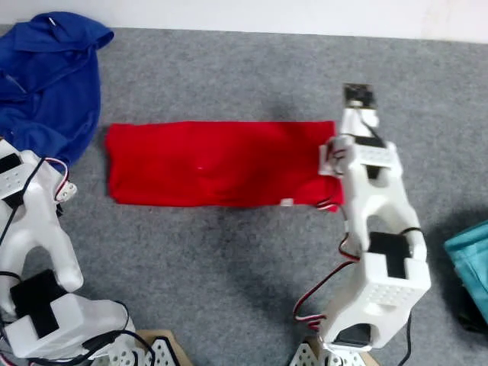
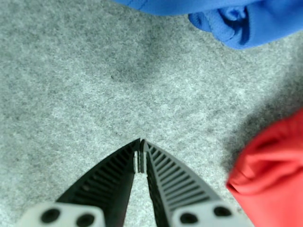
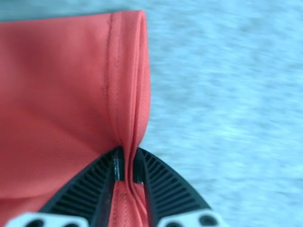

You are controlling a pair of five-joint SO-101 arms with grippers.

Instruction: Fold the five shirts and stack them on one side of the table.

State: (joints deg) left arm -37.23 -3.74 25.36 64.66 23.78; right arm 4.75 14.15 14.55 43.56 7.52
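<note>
My right gripper (image 3: 127, 172) pinches the red shirt (image 1: 213, 164) hem, left gripper (image 2: 141, 161) pressed together beside it; I'd fold across, edges aligned

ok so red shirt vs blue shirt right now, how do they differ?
Shape: the red shirt lies flat as a long folded strip across the table; the blue shirt is a crumpled heap at the far left corner.
Grip: the right gripper has its jaws shut on the red shirt's edge; nothing holds the blue shirt, and the left gripper sits shut over bare table near it.
Shared: both rest on the grey table, unstacked.
</note>
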